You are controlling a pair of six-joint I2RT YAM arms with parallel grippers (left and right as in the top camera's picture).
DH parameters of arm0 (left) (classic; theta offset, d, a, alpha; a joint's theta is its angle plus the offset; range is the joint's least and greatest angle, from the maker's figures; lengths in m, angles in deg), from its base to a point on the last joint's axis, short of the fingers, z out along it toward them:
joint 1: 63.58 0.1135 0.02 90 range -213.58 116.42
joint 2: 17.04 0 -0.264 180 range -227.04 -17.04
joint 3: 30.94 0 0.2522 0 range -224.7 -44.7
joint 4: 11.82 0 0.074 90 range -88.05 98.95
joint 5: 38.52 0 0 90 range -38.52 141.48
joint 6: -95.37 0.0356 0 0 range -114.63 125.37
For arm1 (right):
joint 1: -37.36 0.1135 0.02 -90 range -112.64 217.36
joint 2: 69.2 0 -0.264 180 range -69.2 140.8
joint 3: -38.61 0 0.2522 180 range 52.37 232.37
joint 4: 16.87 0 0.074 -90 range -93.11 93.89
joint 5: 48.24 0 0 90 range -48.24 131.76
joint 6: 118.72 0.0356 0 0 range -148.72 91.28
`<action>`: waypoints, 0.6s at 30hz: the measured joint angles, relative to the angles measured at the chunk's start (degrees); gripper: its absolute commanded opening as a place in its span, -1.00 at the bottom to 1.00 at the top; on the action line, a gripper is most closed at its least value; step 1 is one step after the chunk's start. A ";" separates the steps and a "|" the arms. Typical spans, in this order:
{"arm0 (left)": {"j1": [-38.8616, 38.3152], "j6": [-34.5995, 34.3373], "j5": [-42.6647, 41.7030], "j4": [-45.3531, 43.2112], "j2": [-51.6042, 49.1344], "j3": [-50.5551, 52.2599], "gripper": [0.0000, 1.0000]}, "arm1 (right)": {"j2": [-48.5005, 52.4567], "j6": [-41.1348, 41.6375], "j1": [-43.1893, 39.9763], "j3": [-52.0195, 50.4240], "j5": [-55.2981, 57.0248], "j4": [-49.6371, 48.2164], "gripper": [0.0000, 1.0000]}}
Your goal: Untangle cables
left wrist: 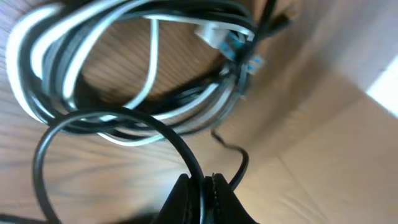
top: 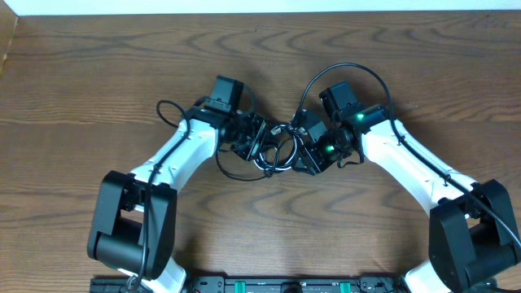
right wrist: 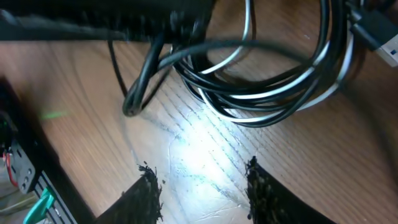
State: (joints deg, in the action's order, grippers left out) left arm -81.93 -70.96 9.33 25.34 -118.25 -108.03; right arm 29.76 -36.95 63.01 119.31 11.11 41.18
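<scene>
Cables (top: 273, 150) bunched between inward-bent arms (top: 183, 150); left fingers (left wrist: 186, 199) pinch one, right fingers (right wrist: 146, 190) apart.

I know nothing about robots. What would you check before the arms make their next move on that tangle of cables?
1. Left gripper closed on a black cable: ok.
2. Right gripper open, nothing between its fingers: ok.
3. Bundle lies just ahead of the right gripper: ok.
4. White cable free of the black ones: not ok, coiled together with them.
5. Left grip firm enough to pull: cannot tell.
6. Where the held black cable ends: cannot tell.
</scene>
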 measured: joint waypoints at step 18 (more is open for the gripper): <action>3.30 -23.15 -15.47 -18.82 0.00 0.02 -0.86 | 0.00 -1.40 0.00 0.00 -5.99 -6.21 -0.21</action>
State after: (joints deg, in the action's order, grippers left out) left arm -78.63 -94.11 -6.15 6.52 -118.25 -108.01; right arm 29.76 -38.35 63.01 119.31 5.12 34.98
